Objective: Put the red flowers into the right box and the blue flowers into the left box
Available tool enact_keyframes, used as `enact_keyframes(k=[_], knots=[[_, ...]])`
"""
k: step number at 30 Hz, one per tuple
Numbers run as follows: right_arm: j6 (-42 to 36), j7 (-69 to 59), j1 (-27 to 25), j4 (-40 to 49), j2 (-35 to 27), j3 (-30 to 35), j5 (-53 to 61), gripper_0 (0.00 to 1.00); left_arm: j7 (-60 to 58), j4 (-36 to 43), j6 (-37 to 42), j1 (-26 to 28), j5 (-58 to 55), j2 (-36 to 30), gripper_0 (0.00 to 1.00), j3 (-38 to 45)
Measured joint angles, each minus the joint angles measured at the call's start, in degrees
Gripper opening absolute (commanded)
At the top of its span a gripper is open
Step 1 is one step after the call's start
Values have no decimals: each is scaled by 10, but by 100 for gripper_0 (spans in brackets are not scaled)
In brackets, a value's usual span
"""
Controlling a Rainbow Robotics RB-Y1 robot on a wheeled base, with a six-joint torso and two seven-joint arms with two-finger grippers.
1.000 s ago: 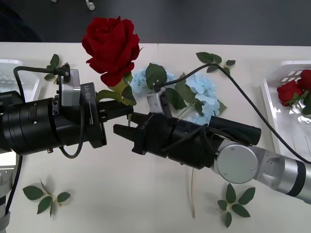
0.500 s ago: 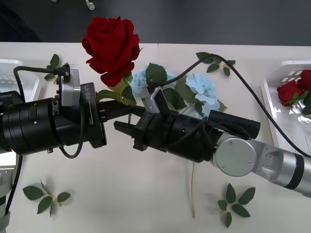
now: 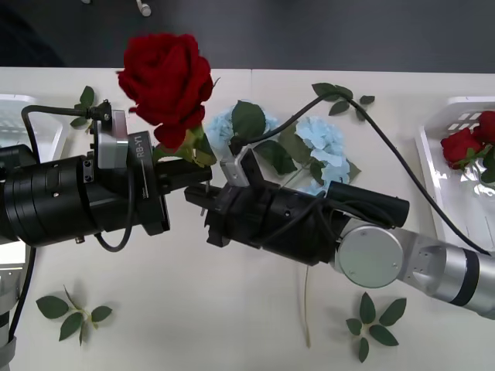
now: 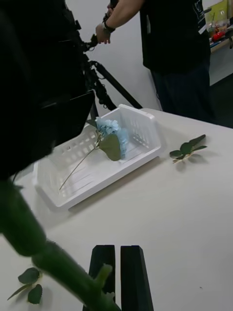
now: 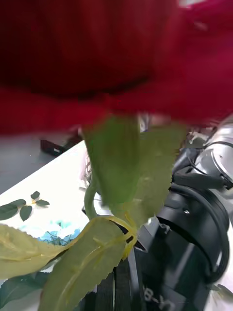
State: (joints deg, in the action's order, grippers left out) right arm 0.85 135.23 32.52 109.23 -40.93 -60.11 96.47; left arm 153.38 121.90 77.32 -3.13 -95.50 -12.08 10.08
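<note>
You are in a lab or studio: white table, camera tripod, person standing behind.

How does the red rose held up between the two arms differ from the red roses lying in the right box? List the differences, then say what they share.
1. The held rose stands upright above the table; the boxed roses lie flat.
2. The held rose sits at the left gripper, with the right gripper close beside; nothing touches the boxed roses in the right box.
3. The held rose shows a full bloom; the boxed ones are partly cut off.

Shared: deep red blooms, green leaves.
</note>
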Motion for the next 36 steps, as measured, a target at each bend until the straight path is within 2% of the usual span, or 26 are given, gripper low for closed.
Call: enact_keyframes(k=[5, 6, 8, 9, 27, 30, 36], knots=[[1, 0, 0, 0, 6, -2, 6, 0, 0, 0, 0, 0, 0, 0, 1, 0], [1, 0, 0, 0, 6, -2, 7, 0, 0, 0, 0, 0, 0, 0, 6, 0], [1, 0, 0, 0, 6, -2, 8, 0, 0, 0, 0, 0, 0, 0, 87, 0], [1, 0, 0, 0, 6, -2, 8, 0, 0, 0, 0, 0, 0, 0, 100, 0], [16, 0, 0, -1, -2, -2, 16, 0, 0, 0, 0, 0, 0, 0, 100, 0], [16, 0, 0, 9, -32, -2, 17, 0, 0, 0, 0, 0, 0, 0, 100, 0], [26, 0, -3, 72, -140, 19, 90, 0, 0, 0, 0, 0, 0, 0, 100, 0]])
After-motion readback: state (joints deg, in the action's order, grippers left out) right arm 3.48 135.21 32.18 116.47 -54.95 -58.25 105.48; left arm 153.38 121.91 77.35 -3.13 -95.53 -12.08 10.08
